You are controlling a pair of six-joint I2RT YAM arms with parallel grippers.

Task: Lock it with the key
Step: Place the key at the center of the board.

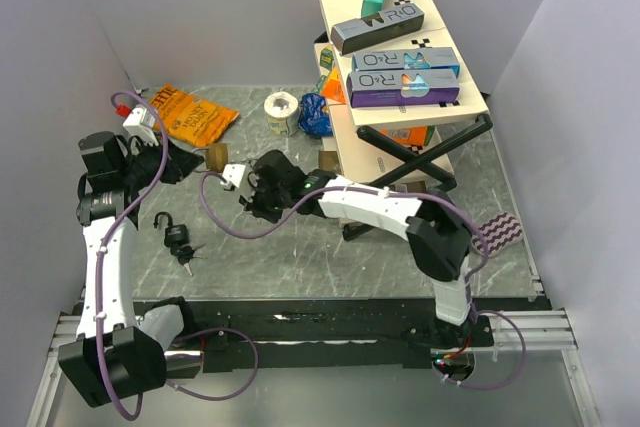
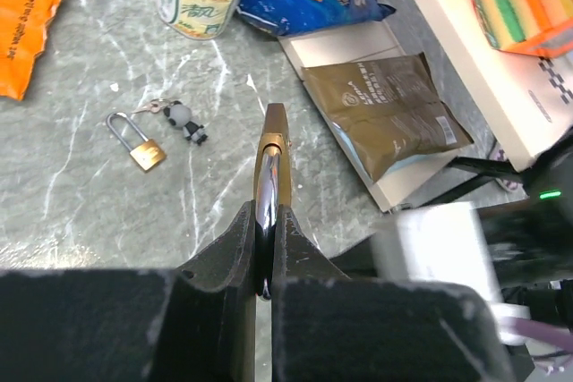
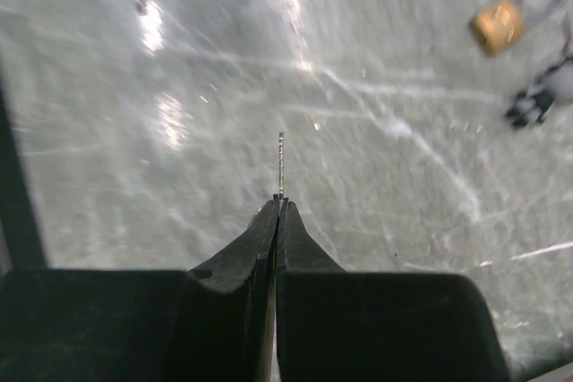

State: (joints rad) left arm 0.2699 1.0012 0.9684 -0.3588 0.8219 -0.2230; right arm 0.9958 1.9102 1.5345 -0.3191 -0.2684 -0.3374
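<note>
My left gripper (image 2: 266, 209) is shut on the shiny shackle of a brass padlock (image 2: 272, 145), which sticks out edge-on past the fingertips. From above, that padlock (image 1: 215, 155) hangs over the table's left middle. My right gripper (image 3: 279, 207) is shut on a thin key (image 3: 280, 163), its blade pointing forward over bare marble. In the top view the right gripper (image 1: 246, 201) sits just right of the held padlock, a short gap apart.
A small brass padlock (image 2: 143, 146) with a grey keychain charm (image 2: 183, 120) lies on the marble. A black padlock (image 1: 175, 234) and keys (image 1: 186, 259) lie front left. At the back are a paper roll (image 1: 281, 109), snack bags (image 1: 190, 115) and stacked boxes (image 1: 400, 57).
</note>
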